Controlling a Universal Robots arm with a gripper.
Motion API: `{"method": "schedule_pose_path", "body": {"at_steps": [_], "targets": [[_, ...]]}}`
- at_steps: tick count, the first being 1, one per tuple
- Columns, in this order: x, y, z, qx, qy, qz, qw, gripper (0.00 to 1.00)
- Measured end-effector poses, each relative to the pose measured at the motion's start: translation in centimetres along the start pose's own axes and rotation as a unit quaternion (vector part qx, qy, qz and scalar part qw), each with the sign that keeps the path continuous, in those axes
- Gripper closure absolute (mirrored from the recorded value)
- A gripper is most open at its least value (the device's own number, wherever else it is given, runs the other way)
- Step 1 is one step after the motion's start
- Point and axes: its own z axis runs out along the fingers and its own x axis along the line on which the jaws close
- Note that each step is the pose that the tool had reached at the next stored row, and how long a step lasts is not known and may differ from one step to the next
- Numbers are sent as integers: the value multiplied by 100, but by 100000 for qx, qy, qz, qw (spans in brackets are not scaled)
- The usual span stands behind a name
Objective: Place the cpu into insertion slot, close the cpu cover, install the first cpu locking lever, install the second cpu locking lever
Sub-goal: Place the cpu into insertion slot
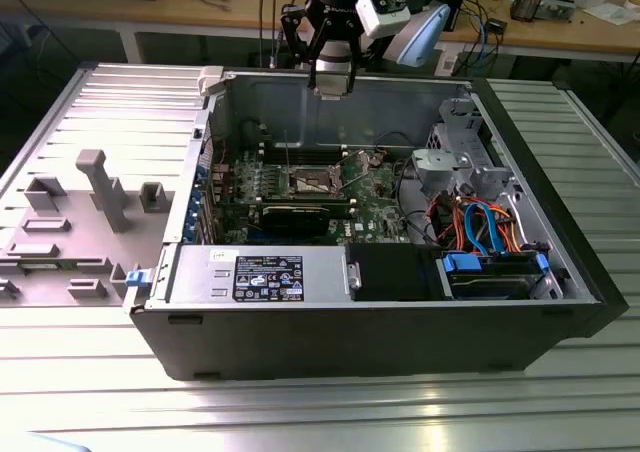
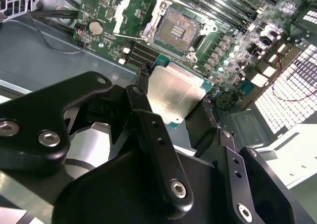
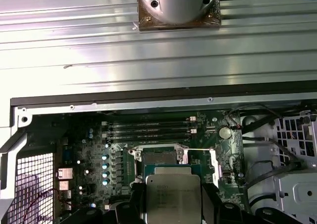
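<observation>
My gripper (image 1: 333,67) hangs above the open computer case, near its back wall, and is shut on the cpu (image 1: 333,82). In both wrist views the cpu (image 2: 176,92) (image 3: 171,196) is a silvery square with a green rim, clamped between the black fingers (image 2: 143,102). It hovers well above the motherboard. The insertion slot (image 2: 176,28) (image 3: 157,157) (image 1: 312,180) lies open below, its dark contact field bare. The cpu cover (image 2: 132,12) (image 1: 352,162) is swung up beside the slot on its hinge.
Long black memory slots (image 3: 151,127) run beside the socket. A second bank of black memory slots (image 1: 300,212) lies nearer the case front, with a power supply (image 1: 265,275) and a drive bay with blue and orange cables (image 1: 480,227). The case walls surround the board. A grey fixture plate (image 1: 80,202) sits at the exterior view's left.
</observation>
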Motion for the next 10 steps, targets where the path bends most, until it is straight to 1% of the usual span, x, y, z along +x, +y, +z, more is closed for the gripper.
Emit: {"method": "schedule_pose_path", "body": {"at_steps": [5, 10], "targets": [[0, 0, 0, -4, -17, 196, 100000, 45], [0, 0, 1, -30, -125, 1385, 99990, 45]]}}
